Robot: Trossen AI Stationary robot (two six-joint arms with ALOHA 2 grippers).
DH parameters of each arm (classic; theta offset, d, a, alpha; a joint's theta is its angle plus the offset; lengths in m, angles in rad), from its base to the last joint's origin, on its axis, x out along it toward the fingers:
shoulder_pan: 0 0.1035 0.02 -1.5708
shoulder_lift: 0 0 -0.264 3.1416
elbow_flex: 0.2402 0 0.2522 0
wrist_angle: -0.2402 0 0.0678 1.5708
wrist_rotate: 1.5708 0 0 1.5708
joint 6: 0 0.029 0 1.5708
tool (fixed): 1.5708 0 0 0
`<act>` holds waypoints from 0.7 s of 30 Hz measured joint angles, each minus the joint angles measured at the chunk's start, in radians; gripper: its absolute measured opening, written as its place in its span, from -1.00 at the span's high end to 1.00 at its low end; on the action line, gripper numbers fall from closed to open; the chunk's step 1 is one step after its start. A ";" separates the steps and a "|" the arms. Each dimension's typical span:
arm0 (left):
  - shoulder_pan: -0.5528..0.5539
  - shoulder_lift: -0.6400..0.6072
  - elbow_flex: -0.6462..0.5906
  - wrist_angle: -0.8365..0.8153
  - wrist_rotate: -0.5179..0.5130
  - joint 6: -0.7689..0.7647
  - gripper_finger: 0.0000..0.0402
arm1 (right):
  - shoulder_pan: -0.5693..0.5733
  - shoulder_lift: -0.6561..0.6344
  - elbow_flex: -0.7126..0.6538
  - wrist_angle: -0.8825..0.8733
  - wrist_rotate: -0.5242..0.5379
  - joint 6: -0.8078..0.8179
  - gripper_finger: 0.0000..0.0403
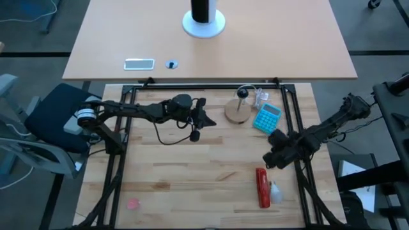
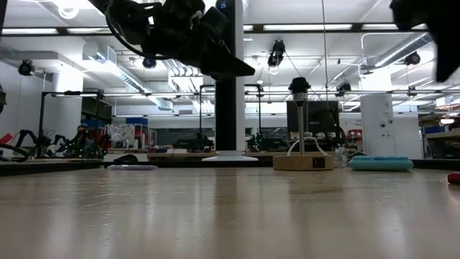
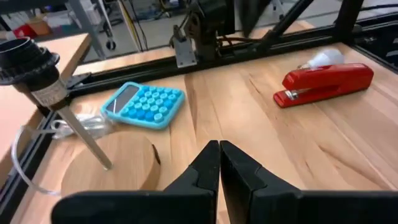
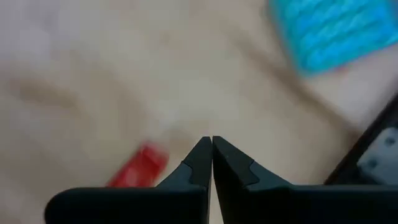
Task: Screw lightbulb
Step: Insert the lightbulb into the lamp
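Observation:
The lightbulb (image 1: 276, 191), small and white, lies on its side on the table against the red stapler (image 1: 262, 187); the left wrist view shows the lightbulb (image 3: 323, 58) behind the stapler (image 3: 326, 81). A wooden disc (image 1: 238, 114) carries a thin post with a dark socket (image 3: 25, 59) on top. My left gripper (image 1: 211, 121) hovers shut just left of the disc, clear of the table, with nothing between its fingers (image 3: 219, 149). My right gripper (image 1: 273, 158) hangs shut above the table, pointing steeply down, between the calculator and the stapler, its fingers (image 4: 211, 144) bare.
A blue calculator (image 1: 267, 118) lies right of the disc, with a clear cord (image 3: 43, 134) beside it. A black frame (image 1: 204, 86) borders the work area. On the far table stand a large black and white cylinder (image 1: 203, 22) and a small flat device (image 1: 139, 64).

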 joint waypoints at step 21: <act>-0.044 0.015 0.000 0.028 0.060 -0.030 0.98 | 0.601 0.344 0.044 0.611 -0.580 0.658 1.00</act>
